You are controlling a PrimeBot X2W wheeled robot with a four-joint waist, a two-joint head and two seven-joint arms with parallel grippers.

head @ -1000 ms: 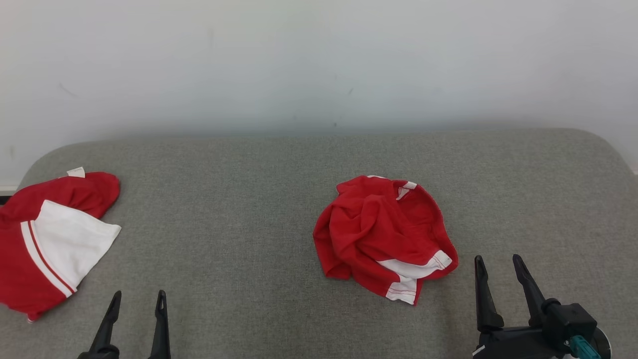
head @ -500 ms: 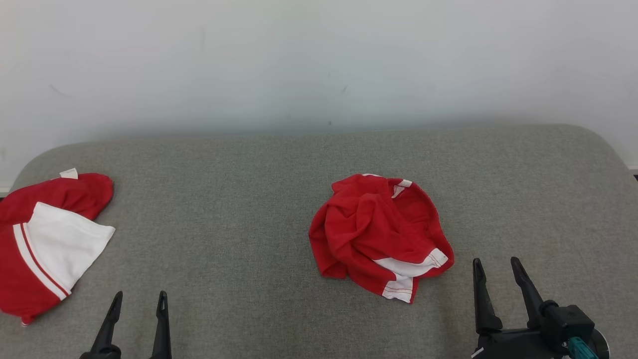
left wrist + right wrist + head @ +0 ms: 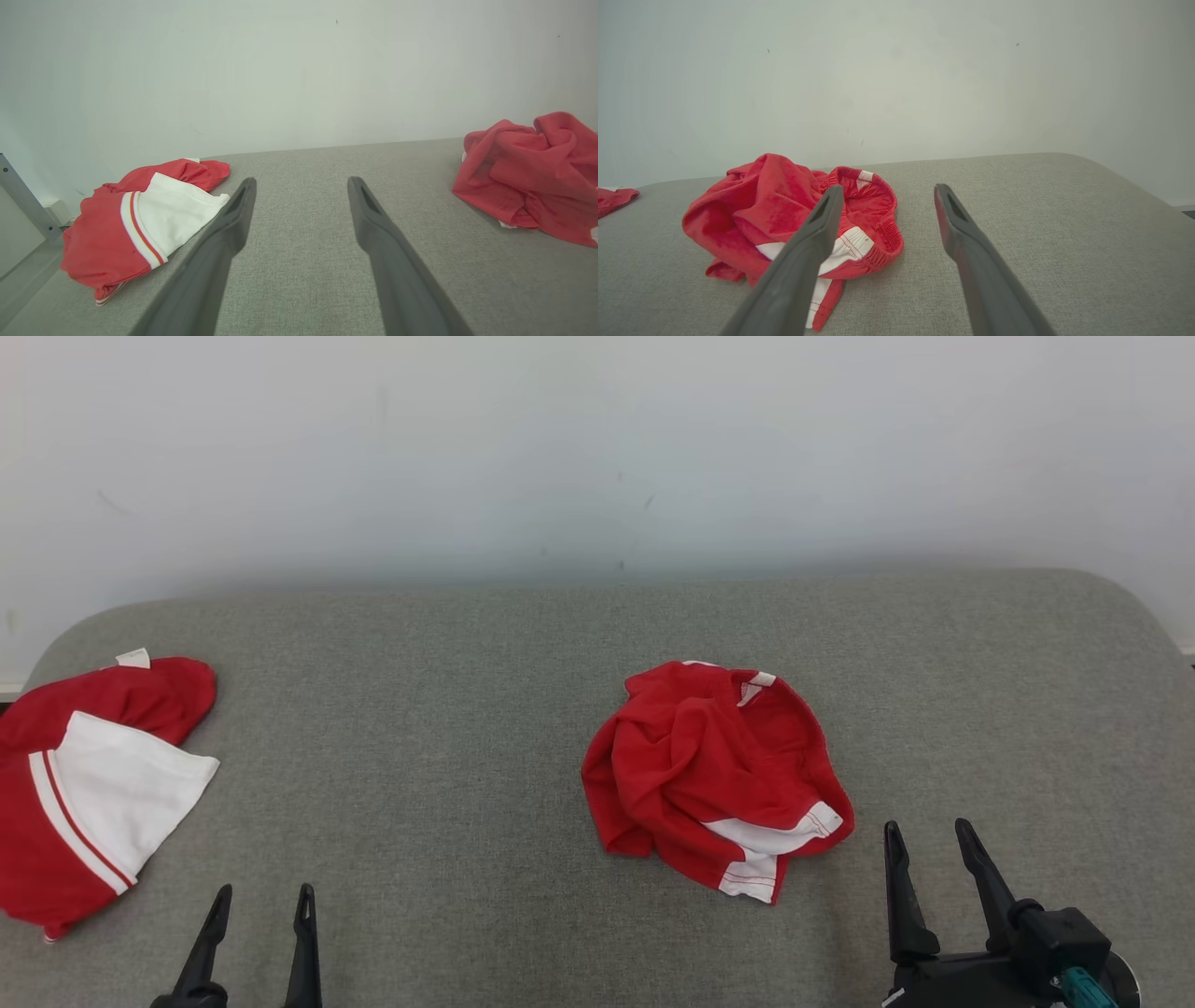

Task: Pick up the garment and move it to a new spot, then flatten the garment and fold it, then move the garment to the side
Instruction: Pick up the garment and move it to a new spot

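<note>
Garment point(image 3: 714, 775) sits crumpled mid grey surface point(image 3: 448, 728), nothing moved in the last second bar slight head-camera drift; left gripper point(image 3: 264, 889) and right gripper point(image 3: 926, 825) both wide, empty, so pickup hasn't started.

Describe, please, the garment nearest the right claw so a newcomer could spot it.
On the grey table, look right of centre, near the right claw. The crumpled garment is a bunched red heap with little white trim; the other garment, far left, lies flatter with a broad white panel.
</note>
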